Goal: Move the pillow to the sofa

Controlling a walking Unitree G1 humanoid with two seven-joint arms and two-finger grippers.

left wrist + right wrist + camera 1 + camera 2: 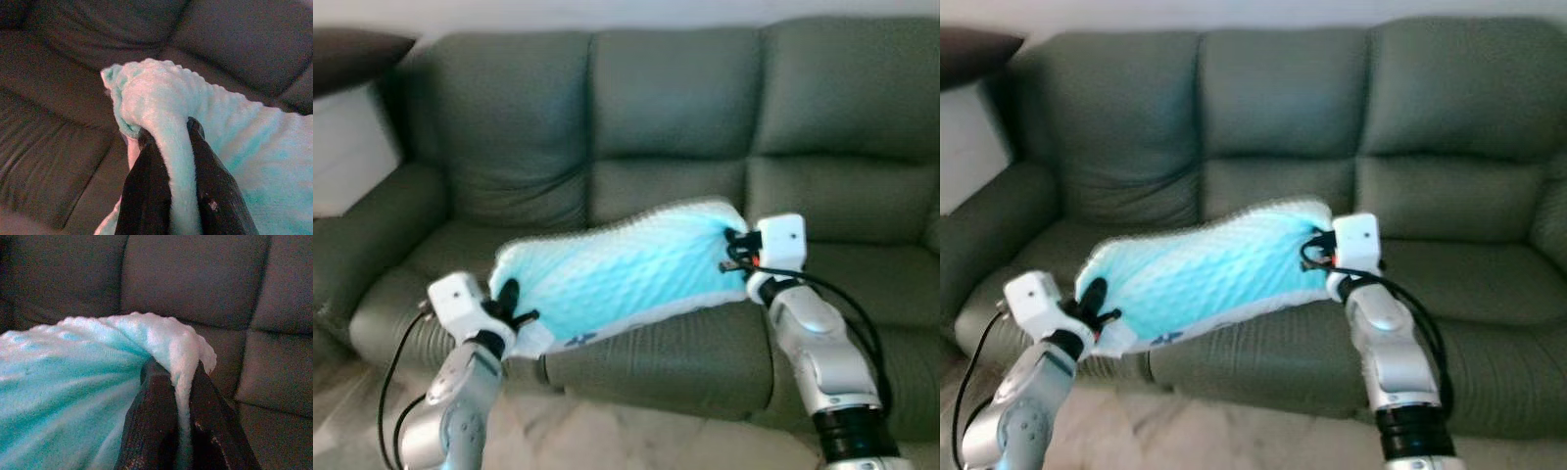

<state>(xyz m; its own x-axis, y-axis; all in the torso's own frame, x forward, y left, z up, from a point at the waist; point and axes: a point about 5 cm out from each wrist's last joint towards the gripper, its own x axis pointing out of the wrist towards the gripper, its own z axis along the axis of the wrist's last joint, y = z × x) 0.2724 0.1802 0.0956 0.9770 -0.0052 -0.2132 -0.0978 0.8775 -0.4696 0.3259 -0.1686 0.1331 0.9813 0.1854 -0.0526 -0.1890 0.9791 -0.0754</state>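
Observation:
A light turquoise, bumpy-textured pillow (622, 274) hangs stretched between my two grippers over the seat of the grey-green sofa (666, 127). My left gripper (509, 304) is shut on the pillow's lower left corner, and its black fingers (146, 196) pinch a fold of the fabric (171, 161). My right gripper (736, 250) is shut on the upper right corner, with its fingers (156, 426) clamped on the pillow's edge (183, 362). The pillow tilts, right end higher, just above the middle seat cushion (656, 357).
The sofa has three seat cushions and three back cushions. Its left armrest (372, 245) rises beside my left arm. A dark object (352, 54) and a white box-like object lie past the armrest. Pale floor (607, 441) runs in front of the sofa.

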